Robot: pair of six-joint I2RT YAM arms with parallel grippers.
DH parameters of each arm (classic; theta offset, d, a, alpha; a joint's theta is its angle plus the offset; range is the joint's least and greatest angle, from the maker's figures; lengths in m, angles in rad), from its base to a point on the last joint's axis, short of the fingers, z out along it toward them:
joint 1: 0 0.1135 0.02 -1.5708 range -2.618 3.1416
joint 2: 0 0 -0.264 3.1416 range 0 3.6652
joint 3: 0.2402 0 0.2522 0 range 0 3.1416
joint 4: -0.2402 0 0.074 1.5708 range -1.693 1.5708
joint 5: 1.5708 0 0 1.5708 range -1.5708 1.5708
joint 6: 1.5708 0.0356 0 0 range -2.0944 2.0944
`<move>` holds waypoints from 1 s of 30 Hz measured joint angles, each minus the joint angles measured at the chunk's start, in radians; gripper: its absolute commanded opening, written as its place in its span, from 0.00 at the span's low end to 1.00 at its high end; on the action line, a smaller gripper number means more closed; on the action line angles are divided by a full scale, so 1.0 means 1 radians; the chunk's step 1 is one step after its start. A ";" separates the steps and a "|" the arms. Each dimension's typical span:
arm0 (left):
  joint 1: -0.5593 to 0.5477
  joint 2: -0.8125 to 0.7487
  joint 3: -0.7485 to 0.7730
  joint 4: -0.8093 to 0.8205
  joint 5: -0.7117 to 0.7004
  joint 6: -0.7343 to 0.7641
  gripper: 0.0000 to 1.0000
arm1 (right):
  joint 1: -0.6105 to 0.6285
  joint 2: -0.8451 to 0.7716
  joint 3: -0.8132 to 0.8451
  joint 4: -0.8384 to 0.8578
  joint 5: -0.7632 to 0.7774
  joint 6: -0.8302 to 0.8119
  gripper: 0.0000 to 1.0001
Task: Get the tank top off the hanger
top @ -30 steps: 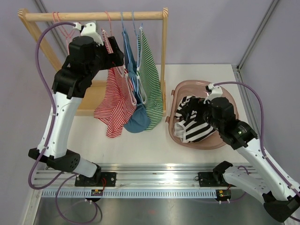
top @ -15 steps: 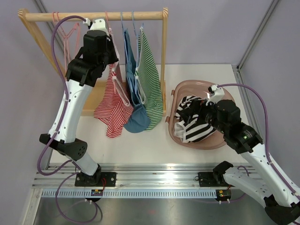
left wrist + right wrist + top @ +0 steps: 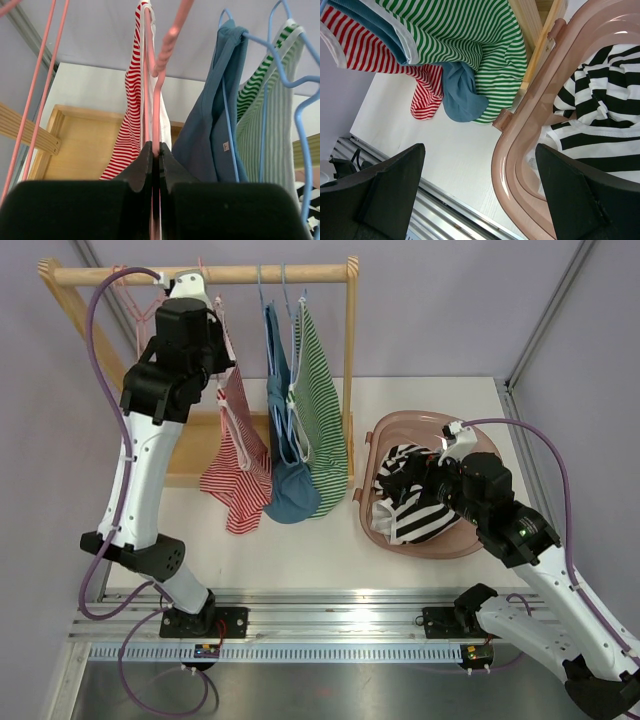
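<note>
A red-and-white striped tank top hangs on a pink hanger from the wooden rack's rod. My left gripper is up beside that rod, shut on the hanger's wire just below its neck; in the left wrist view the gripper pinches the pink wire, with the red tank top right behind it. My right gripper stands open over the left rim of the basket, and nothing lies between its fingers.
A blue tank top and a green striped one hang on blue hangers right of the red one. An empty pink hanger hangs at the rod's left end. The pinkish basket holds a black-and-white striped garment.
My left gripper has closed on the pink hanger and drawn it left along the rod, pulling the red tank top away from the blue one. The right arm shifted slightly, still open.
</note>
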 measured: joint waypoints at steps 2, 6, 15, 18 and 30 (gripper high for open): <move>0.013 -0.013 0.019 -0.007 0.020 0.002 0.00 | 0.000 0.000 0.000 0.000 -0.009 0.000 0.99; 0.032 -0.062 0.025 -0.020 0.056 0.003 0.00 | 0.000 0.000 0.000 0.006 -0.018 0.000 0.99; 0.033 -0.307 -0.136 -0.050 0.155 -0.011 0.00 | 0.000 -0.002 0.000 0.031 -0.053 0.001 0.99; 0.033 -0.443 -0.267 -0.056 0.192 -0.020 0.00 | 0.000 -0.005 0.000 0.060 -0.103 0.007 0.99; 0.034 -1.087 -0.908 -0.110 0.422 -0.054 0.00 | 0.010 0.064 -0.142 0.397 -0.403 0.134 0.99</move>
